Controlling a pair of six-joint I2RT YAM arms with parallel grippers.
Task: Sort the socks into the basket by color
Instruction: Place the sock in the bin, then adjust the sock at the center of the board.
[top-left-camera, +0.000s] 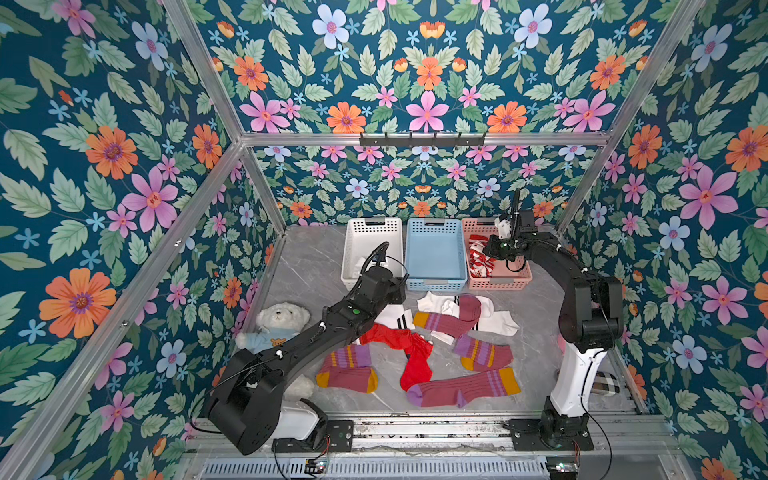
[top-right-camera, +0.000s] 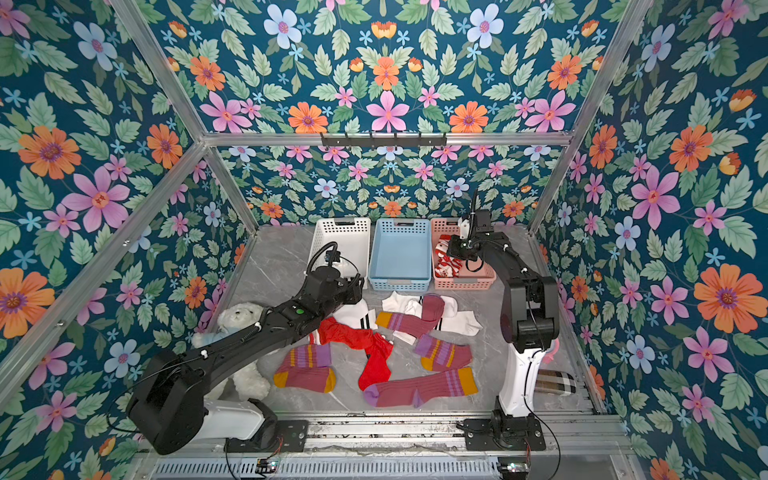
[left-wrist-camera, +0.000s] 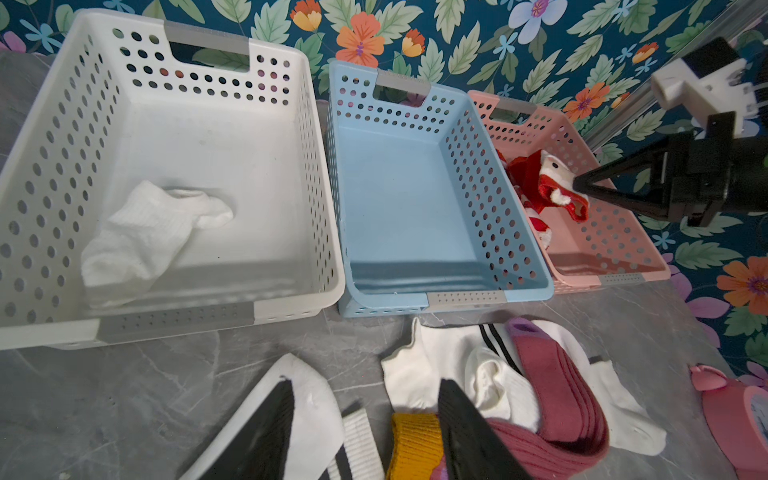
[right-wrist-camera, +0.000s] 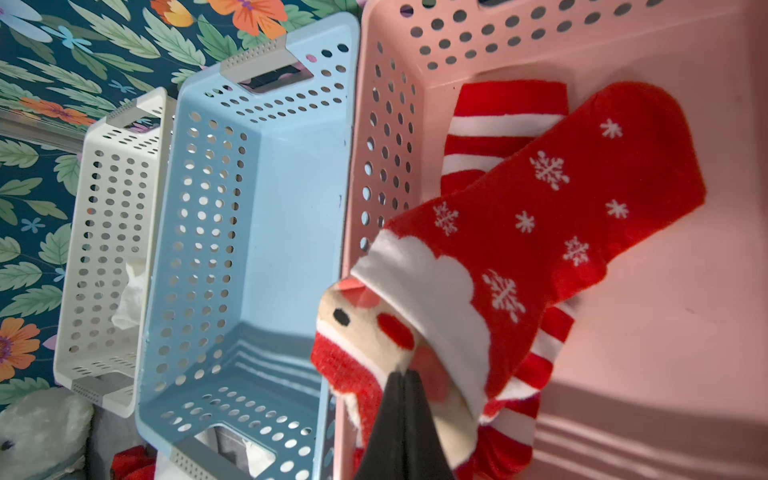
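My right gripper (right-wrist-camera: 405, 376) is shut on the cuff of a red Santa sock (right-wrist-camera: 528, 224), which hangs into the pink basket (right-wrist-camera: 395, 104) over a red-white striped sock (right-wrist-camera: 498, 124). The left wrist view shows that gripper (left-wrist-camera: 578, 183) pinching the sock above the basket. My left gripper (left-wrist-camera: 365, 384) is open, low over a white black-striped sock (left-wrist-camera: 316, 411) and a maroon sock (left-wrist-camera: 557, 399) in front of the baskets. A white sock (left-wrist-camera: 145, 237) lies in the white basket (top-left-camera: 371, 226). The blue basket (top-left-camera: 435, 226) holds nothing.
Several maroon socks (top-left-camera: 347, 372), a plain red sock (top-left-camera: 411, 353) and white socks (top-left-camera: 498, 320) lie spread on the grey table. A white teddy bear (top-left-camera: 282, 320) sits by the left arm. A plaid item (top-left-camera: 604, 384) lies behind the right arm's base.
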